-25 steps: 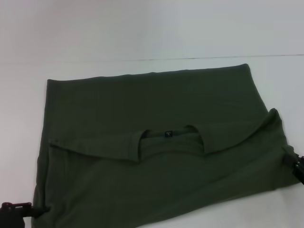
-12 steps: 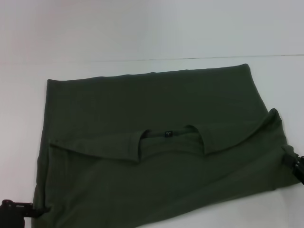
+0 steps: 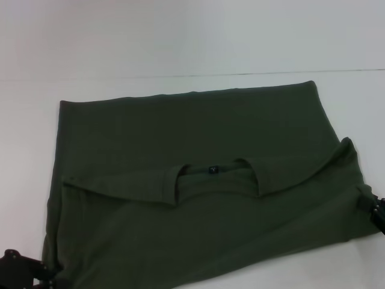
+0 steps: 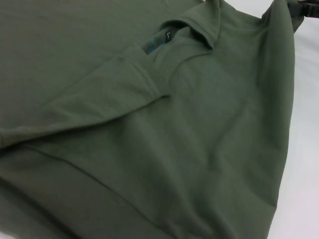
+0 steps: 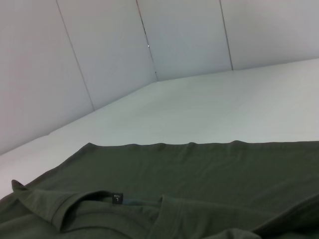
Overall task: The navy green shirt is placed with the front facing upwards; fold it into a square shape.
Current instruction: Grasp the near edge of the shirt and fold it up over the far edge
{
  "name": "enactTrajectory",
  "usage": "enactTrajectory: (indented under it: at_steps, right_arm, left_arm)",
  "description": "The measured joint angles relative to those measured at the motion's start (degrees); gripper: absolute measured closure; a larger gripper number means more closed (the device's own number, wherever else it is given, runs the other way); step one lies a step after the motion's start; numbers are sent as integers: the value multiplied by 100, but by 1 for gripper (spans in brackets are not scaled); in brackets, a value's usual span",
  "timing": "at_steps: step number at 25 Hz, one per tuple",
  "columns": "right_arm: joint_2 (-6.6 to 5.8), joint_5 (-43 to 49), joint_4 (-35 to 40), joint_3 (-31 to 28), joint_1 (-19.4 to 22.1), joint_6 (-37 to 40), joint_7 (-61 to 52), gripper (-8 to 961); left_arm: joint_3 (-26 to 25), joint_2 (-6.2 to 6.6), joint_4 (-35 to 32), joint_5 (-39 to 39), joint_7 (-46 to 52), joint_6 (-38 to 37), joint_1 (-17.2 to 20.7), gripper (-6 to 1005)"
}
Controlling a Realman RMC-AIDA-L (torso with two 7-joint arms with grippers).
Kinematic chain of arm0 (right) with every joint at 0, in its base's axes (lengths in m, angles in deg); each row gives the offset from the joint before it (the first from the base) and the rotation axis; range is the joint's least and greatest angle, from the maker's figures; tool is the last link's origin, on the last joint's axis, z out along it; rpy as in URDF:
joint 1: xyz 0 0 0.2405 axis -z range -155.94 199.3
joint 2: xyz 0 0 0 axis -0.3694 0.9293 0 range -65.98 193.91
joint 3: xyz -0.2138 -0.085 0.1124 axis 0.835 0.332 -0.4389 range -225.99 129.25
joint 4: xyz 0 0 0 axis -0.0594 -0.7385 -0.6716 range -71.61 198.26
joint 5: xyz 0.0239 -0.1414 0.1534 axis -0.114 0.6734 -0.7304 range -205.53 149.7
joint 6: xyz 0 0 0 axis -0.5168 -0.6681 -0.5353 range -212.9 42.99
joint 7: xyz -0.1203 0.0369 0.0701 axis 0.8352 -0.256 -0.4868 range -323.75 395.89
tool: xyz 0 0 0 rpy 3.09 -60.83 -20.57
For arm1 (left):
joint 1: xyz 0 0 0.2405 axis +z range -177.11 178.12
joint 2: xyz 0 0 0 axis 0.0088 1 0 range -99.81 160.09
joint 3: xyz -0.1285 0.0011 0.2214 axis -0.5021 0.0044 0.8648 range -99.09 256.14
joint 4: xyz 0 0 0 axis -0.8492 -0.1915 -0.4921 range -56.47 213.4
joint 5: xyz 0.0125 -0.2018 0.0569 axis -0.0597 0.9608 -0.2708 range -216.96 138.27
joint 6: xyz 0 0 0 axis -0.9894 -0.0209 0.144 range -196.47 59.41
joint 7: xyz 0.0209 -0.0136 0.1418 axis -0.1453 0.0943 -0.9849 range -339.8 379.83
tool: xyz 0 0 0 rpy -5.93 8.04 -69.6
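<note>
Left claw (image 3: 45,272) closing on a shirt corner; right claw (image 3: 368,201) pinches another.

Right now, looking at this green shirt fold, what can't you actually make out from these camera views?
- Left gripper, head view: cut off at the bottom edge beside the navy green shirt; finger state unreadable.
- Right gripper, head view: cut off by the right edge; whether it pinches the cloth is unclear.
- Chest print: hidden, with the shirt folded over it.
- Collar label, right wrist view: too small to read surely.
- Neither wrist view shows its own fingers.
</note>
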Motion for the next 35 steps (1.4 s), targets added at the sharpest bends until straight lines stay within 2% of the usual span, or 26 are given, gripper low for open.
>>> enactTrajectory:
  at_steps: [8,12,25,35]
  right_arm:
    - [13,0,0,-20,63,40,0,895]
    - [47,-1,27,-1,193,99,71,895]
    - [140,0,47,-45,988,664,792,894]
    - [174,-2,-13,-138,1286,828,980,894]
  left_arm:
    - [213,-11,6,0,-12,63,3,936]
    - [232,-11,16,0,-203,46,18,958]
    - [12,11,103,3,-1220,-24,192,962]
    - [-188,72,85,-73,-1749,-345,197,961]
